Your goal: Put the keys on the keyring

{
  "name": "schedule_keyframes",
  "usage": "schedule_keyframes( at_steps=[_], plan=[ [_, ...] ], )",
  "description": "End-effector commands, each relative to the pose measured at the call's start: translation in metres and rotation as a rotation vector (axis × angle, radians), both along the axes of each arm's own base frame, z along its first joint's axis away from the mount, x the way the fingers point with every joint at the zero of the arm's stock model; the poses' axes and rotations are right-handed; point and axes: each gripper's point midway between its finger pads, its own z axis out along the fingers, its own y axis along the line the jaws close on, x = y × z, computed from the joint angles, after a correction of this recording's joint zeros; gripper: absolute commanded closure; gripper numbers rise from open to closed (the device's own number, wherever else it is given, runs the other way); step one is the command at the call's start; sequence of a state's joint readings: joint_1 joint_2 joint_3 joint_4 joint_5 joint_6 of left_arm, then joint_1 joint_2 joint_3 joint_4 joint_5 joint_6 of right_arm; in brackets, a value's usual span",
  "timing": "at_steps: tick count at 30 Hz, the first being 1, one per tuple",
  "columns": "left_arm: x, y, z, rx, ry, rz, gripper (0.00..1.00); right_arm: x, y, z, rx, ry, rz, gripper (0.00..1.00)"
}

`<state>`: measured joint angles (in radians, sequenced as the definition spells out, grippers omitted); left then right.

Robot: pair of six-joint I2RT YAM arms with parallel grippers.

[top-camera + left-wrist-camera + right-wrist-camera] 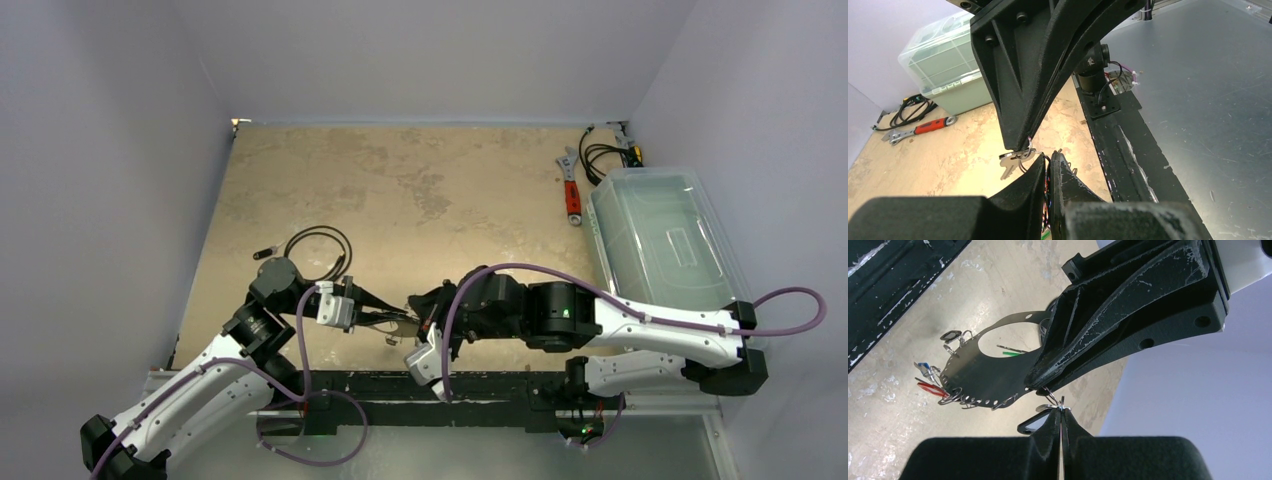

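Both grippers meet high over the table's near edge. My left gripper [375,318] [1050,159] is shut on the rim of the keyring [980,375], a flat wide ring with small holes along its edge. Several keys hang from that rim on small wire rings: a red one [930,388], a blue one [923,365] and a black-tagged one [951,335]. My right gripper [418,320] [1061,411] is shut on the small split ring [1025,151] of a silvery key [1009,165]. This key dangles right beside the keyring's rim, at the left fingertips.
A red-handled wrench [572,195] and a bundle of black cables [605,155] lie at the back right, next to a clear lidded plastic bin [665,240]. A black coiled cable loop [320,250] lies behind the left arm. The black base rail [420,385] runs along the near edge.
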<state>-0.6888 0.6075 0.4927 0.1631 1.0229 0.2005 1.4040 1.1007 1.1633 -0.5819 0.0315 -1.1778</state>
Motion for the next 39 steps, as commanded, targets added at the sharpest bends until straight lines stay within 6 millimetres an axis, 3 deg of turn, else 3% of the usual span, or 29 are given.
schedule_keyframes(
  at_steps=[1, 21, 30, 35, 39],
  plan=[
    [-0.002, 0.000, 0.015, -0.043, -0.046, -0.012, 1.00, -0.010, 0.003, 0.006, 0.013, 0.016, 0.028, 1.00],
    [-0.003, -0.001, 0.015, -0.041, -0.043, -0.016, 1.00, -0.005, -0.013, -0.030, -0.147, -0.101, -0.019, 1.00],
    [-0.003, 0.000, 0.016, -0.044, -0.048, -0.013, 1.00, 0.010, -0.010, -0.030, -0.078, -0.118, -0.143, 1.00],
    [-0.005, 0.002, 0.020, -0.055, -0.065, -0.014, 1.00, 0.024, -0.011, -0.034, 0.061, -0.086, -0.270, 1.00],
    [-0.005, 0.002, 0.021, -0.056, -0.066, -0.017, 1.00, 0.031, -0.013, -0.027, 0.195, -0.054, -0.335, 1.00]
  ],
)
